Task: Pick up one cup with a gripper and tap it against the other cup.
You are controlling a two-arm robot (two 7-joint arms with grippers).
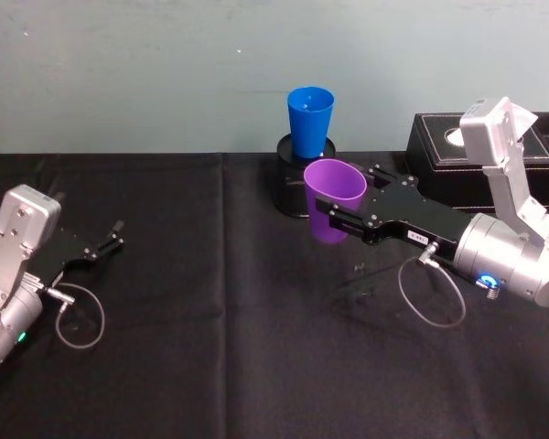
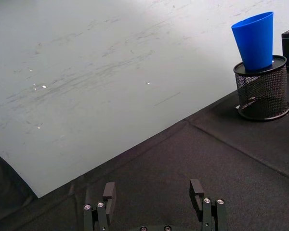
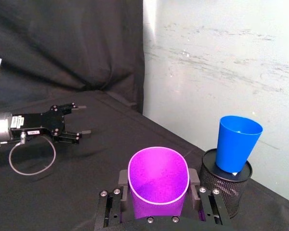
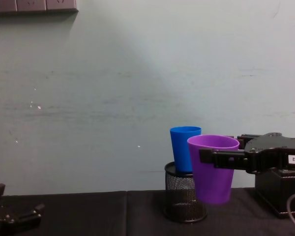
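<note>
Purple plastic: the purple cup point(image 1: 334, 201) is clamped between the fingers of the right gripper point(image 1: 329, 216), which reaches in from 3 o'clock of the head view. The jaws are closed on the cup's wall just below the rim. The cup is mouth up and slightly tilted, and seems to hang clear of the black cloth point(image 1: 210, 320), though the chest view does not settle this. The blue cup point(image 1: 310, 119) stands upright, on top of an upturned black mesh pen holder point(image 1: 288, 190) at 12 o'clock of the table, against the wall. The purple cup lies at about 5 o'clock of the blue one, just in front of the holder. The right wrist view shows a narrow gap between the purple cup and the holder, so the two cups appear near but apart.

Step in hand: the pick-up looks complete and the carry toward the blue cup is well along; the tap is not yet made. The next move calls for a short advance toward 11 o'clock, with some rise so that the purple wall meets the blue wall above the holder's top, and lightly, since the blue cup is only seated loosely.

The left gripper point(image 1: 110, 240) is parked at 9 o'clock, jaws wide and empty.

Count: two cups (one purple, one blue), one mesh holder, two grippers, one black box point(image 1: 439, 142) at 2 o'clock.
</note>
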